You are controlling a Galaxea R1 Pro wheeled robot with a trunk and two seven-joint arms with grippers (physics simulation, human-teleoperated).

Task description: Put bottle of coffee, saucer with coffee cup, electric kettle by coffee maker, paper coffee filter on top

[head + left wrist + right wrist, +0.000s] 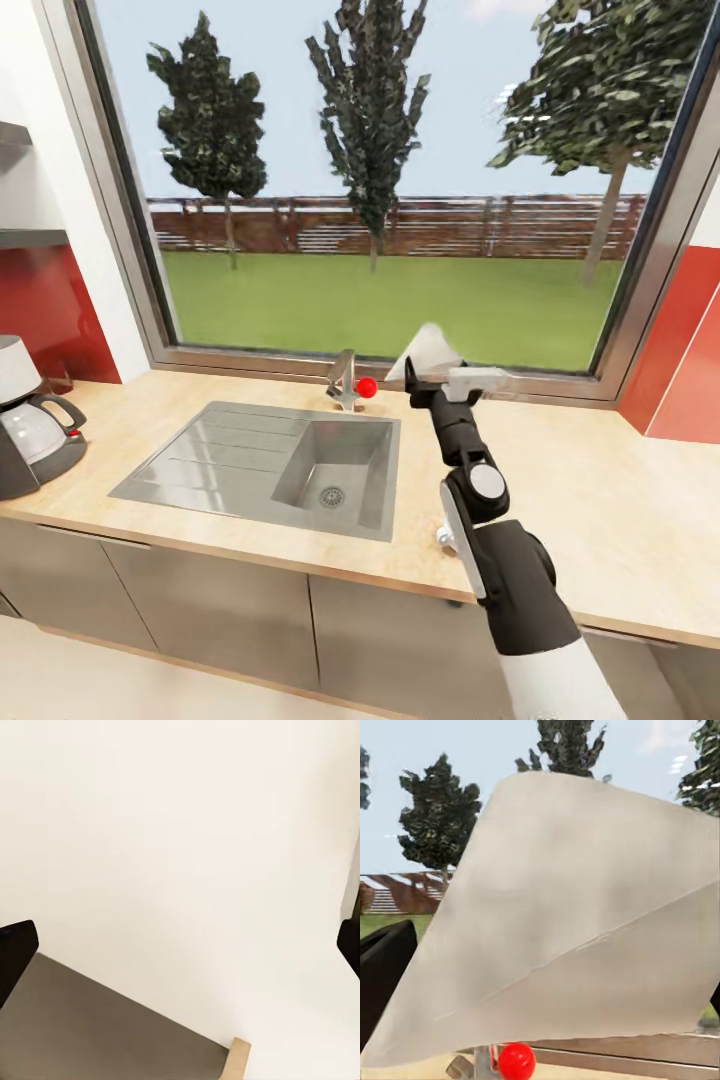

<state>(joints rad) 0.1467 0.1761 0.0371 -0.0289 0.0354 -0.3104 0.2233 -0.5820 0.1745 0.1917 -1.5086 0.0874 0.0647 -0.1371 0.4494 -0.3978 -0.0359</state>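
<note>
- Head view, far left: the coffee maker (30,430) stands on the countertop (600,500) near the left edge of the picture, its carafe handle turned toward the sink (270,470).
- Middle: the sink lies between the coffee maker and the right arm, with the faucet (345,380) and its red knob (367,387) at the far rim, below the window (400,170).
- Right of the faucet: the right gripper (432,385) is closed on the paper coffee filter (428,352), held up in the air above the counter's back edge, just beside the red knob.
- The filter is a flattened cone; it seems to taper upward and away from the fingers, long axis roughly upright with a slight lean left, wide end in the grip.
- Right wrist view: the filter (562,922) spreads wide before the camera, the knob (516,1061) beneath it.
- Left wrist view: dark fingertips (16,952) sit far apart at both edges with nothing between them, over pale floor.
- Step in hand, I judge: carrying the filter to the coffee maker. Next calls for a long traverse left across the sink, then setting it on the machine's top.
</note>
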